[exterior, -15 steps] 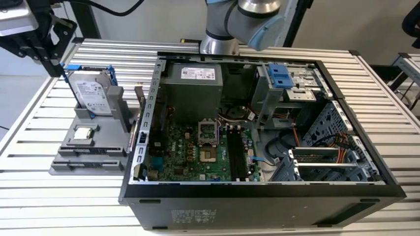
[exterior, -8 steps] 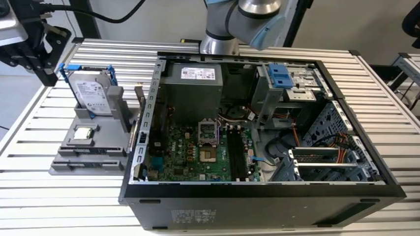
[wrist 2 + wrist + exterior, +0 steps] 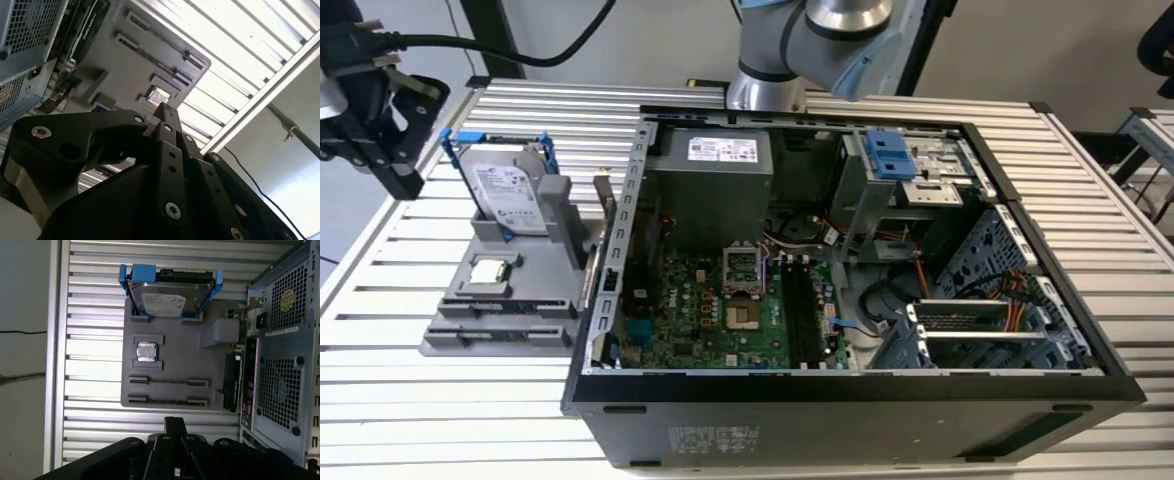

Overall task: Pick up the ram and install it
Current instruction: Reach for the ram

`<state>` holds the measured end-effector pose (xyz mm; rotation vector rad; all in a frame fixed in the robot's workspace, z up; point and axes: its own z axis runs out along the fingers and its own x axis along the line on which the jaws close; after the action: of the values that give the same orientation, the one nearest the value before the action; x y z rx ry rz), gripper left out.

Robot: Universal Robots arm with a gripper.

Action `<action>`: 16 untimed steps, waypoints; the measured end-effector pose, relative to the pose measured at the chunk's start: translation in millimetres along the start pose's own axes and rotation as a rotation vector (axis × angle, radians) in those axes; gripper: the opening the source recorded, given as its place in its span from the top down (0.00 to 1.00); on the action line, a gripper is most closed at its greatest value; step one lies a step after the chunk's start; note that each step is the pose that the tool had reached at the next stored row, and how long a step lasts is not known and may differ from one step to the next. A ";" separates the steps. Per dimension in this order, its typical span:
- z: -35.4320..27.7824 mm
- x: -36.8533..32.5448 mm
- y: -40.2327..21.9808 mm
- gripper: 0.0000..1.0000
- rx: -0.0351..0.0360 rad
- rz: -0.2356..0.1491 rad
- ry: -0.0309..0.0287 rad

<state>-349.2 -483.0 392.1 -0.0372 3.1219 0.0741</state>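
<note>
Evidently the work has barely begun. The tool (image 3: 400,175), at the upper left of the exterior view, hangs above the bench (image 3: 400,400) near the grey holder (image 3: 460,335), its fingers pressed together on nothing. The ram (image 3: 168,382) seems to be the thin dark strip standing edge-up in the holder's long groove, untouched. Lifting it and seating it in the black slots (image 3: 797,310), mid-frame inside the open case (image 3: 854,385), both remain.

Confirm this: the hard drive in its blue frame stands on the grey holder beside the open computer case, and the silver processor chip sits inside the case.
Not right. The processor chip sits on the grey holder, beside the hard drive, outside the computer case, as the first wrist view shows.
</note>
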 end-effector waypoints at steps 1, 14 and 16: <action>-0.1 0.0 -3.2 1.00 0.0001 0.001 0.0000; -0.3 0.2 -8.6 1.00 0.0001 0.004 -0.0002; -0.3 0.2 -8.6 1.00 0.0001 0.004 -0.0002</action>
<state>-349.1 -491.6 392.0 -0.0311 3.1219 0.0741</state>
